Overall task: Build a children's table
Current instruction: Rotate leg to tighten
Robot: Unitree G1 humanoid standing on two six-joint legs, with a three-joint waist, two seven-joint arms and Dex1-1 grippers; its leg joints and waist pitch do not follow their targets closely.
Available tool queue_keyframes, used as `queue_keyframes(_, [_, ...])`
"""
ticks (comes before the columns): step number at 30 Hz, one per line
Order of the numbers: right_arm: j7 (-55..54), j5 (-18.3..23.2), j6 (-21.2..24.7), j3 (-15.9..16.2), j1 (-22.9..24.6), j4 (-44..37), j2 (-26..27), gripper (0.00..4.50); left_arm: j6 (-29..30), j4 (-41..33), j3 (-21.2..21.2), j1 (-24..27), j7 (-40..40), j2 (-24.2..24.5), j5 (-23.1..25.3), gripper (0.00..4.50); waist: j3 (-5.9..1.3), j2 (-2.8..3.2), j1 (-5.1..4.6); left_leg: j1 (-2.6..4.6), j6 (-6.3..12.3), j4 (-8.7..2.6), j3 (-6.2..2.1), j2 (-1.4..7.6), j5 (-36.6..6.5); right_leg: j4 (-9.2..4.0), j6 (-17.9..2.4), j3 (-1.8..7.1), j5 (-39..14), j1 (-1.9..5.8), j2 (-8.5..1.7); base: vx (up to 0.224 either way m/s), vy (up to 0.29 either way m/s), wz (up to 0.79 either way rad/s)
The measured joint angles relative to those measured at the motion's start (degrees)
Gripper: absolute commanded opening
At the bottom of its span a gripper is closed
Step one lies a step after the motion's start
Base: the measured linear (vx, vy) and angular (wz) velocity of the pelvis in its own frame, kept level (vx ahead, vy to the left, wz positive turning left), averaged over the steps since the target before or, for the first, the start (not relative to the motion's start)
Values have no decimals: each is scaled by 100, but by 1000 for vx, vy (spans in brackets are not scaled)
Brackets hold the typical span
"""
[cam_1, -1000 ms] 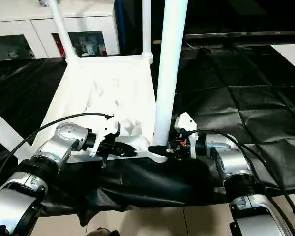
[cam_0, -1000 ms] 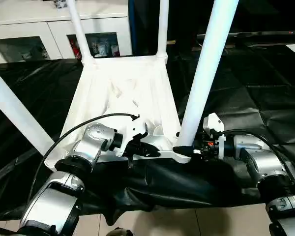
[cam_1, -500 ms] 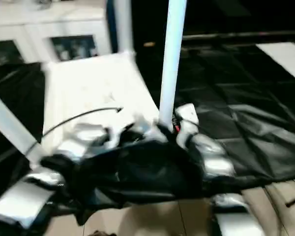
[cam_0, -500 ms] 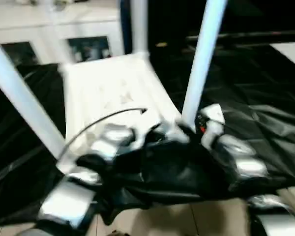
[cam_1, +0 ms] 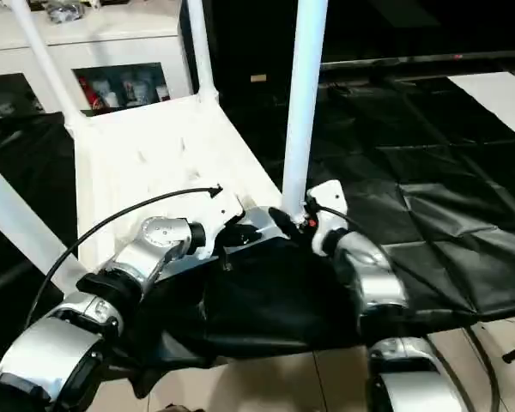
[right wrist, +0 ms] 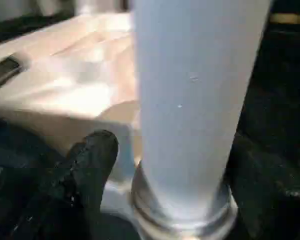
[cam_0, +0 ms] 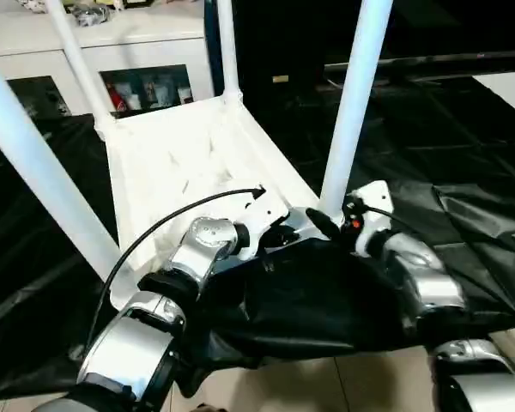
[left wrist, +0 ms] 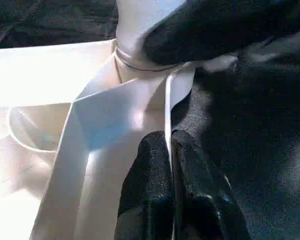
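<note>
1. We note the black-draped work table (cam_0: pixel 463 154) under everything, its cloth bunched and sagging over the near edge below both forearms.
2. On it lies the tabletop (cam_0: pixel 180 163), white plastic, underside up, ribs showing, its long axis running away from us and angled a little toward the left.
3. Four legs stand upright from its corner sockets: the near right leg (cam_0: pixel 354 103), the near left leg (cam_0: pixel 34 163), the far left leg (cam_0: pixel 75 64), the far right leg (cam_0: pixel 226 47).
4. Behind the work table we see a white cabinet (cam_0: pixel 146 39) with glass doors and small items inside, too small to identify.
5. Left gripper (left wrist: pixel 170 170): fingers pressed together, pinching the thin near edge wall of the tabletop, close to the near right corner socket.
6. Right gripper (right wrist: pixel 155 165): jaws spread around the base of the near right leg, one black finger (right wrist: pixel 87 160) on one side of the tube just above its socket collar, the other on the far side. We cannot tell whether the pads touch the tube.
7. A black cable (cam_0: pixel 172 219) arcs over the left forearm.
</note>
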Motion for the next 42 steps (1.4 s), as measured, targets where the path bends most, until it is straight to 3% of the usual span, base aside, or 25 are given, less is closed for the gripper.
queue_keyframes(5, [1600, 150, 284, 251, 282, -656, -1052, 346, -237, -55, -101, 40, -798, 156, -22, 0, 2, 15, 184, -12, 0, -2, 5, 3, 0, 2, -16, 7, 10, 1, 0, 0, 0, 0])
queue_keyframes(12, [2250, 322, 520, 228, 291, -794, -1278, 346, -317, -198, -113, 114, -1392, 362, -87, 0, 3, 14, 188, -34, 3, -2, 5, 4, -2, 1, -17, 0, 10, -13, 0, 0, 0, 0])
queue_keyframes(20, [2223, 327, 539, 306, 327, -849, -1066, 346, -335, -219, -103, 153, -1718, 498, -177, 0, 5, 10, 150, -35, 3, -3, 4, 5, -2, 2, -16, -1, 10, -17, 0, 0, 0, 0])
queue_keyframes(21, [2171, 302, 465, 314, 302, -783, -1018, 322, -335, -221, -103, 153, -1726, 500, -180, 0, 5, 10, 147, -35, 3, -3, 4, 5, -2, 2, -16, -1, 10, -17, 0, 0, 0, 0])
queue_keyframes(25, [1896, 169, 215, 368, 144, -545, -811, 297, -335, -234, -108, 154, -1733, 499, -178, 0, 5, 11, 156, -38, 2, -3, 4, 5, -3, 2, -16, -1, 10, -19, -1, 0, 0, 0])
queue_keyframes(32, [1838, 161, 199, 351, 134, -543, -794, 234, -335, -278, -136, 158, -1754, 504, -169, 0, 5, 11, 179, -45, 4, -4, 4, 5, -4, 1, -15, -3, 9, -22, -1, 0, 0, 0])
queue_keyframes(42, [1709, 196, 267, 248, 180, -491, -623, 195, -298, -285, -141, 164, -1578, 420, -146, 0, 7, 5, 199, -41, 5, 1, 4, 5, -3, 6, -16, -1, 9, -21, -1, 0, 0, 0])
